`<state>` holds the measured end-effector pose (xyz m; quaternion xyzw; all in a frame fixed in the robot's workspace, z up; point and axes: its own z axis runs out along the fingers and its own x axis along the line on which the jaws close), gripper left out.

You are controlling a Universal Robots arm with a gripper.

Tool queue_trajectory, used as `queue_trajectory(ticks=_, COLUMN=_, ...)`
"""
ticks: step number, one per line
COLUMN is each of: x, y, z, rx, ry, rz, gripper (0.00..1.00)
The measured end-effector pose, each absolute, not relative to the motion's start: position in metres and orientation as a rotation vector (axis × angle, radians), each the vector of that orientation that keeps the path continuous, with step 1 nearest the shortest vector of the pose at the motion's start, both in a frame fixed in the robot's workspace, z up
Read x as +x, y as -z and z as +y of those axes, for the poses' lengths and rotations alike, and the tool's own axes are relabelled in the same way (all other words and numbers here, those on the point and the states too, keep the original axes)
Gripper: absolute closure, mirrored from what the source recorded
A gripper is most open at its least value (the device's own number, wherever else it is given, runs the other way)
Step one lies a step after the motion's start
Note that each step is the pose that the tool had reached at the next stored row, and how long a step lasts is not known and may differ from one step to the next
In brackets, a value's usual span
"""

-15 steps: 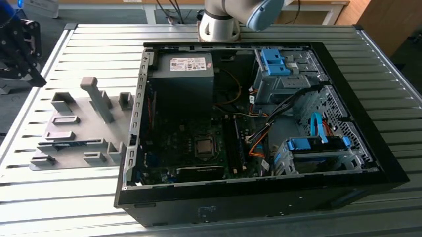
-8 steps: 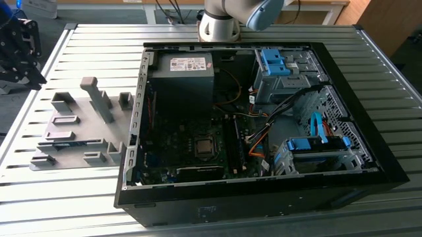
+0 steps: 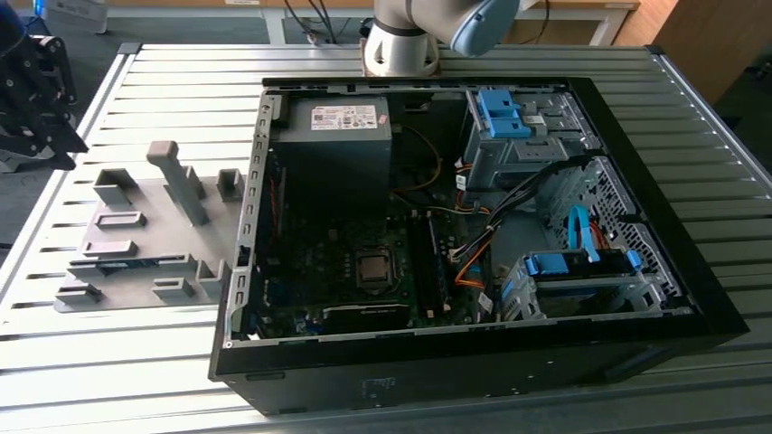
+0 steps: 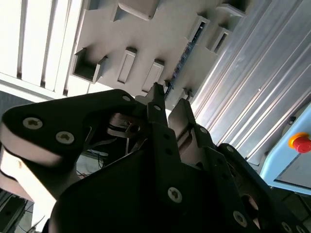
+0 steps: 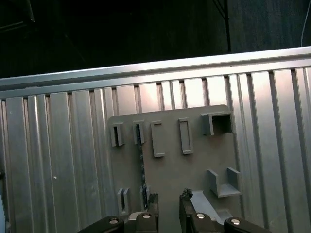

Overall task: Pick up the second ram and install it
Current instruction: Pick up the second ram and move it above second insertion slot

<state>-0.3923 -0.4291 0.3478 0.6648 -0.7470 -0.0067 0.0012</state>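
One second ram (image 5: 141,160) is present: a thin board standing on edge in the grey fixture plate (image 5: 194,165), seated between two pairs of narrow blocks at opposite ends of the plate. In the exterior view it shows as one blue-green strip (image 3: 121,263) low on that plate. One gripper (image 5: 168,204) hangs over the plate's near edge with its two fingers (image 5: 153,206) apart and nothing between them; the ram's nearer end lies just beside one finger, outside the gap. The second wrist view shows the same two fingertips (image 4: 156,99) spread, short of the plate. Five raised blocks stand in the plate's row farthest from the gripper. One open PC case (image 3: 675,298) sits just beside the plate, on the exterior view's right. Plate and case both rest on one ribbed metal table (image 3: 121,362).
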Motion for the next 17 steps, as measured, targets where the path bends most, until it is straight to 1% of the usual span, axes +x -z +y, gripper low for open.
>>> queue_trajectory(ticks=10, x=-0.399, y=-0.333, z=-0.433, rx=2.111, ry=0.024, rz=-2.321, gripper=0.69)
queue_trajectory(ticks=16, x=-0.399, y=-0.322, z=-0.442, rx=2.115, ry=0.024, rz=-2.317, gripper=0.69)
queue_trajectory(ticks=17, x=-0.399, y=-0.321, z=-0.442, rx=2.116, ry=0.024, rz=-2.316, gripper=0.67)
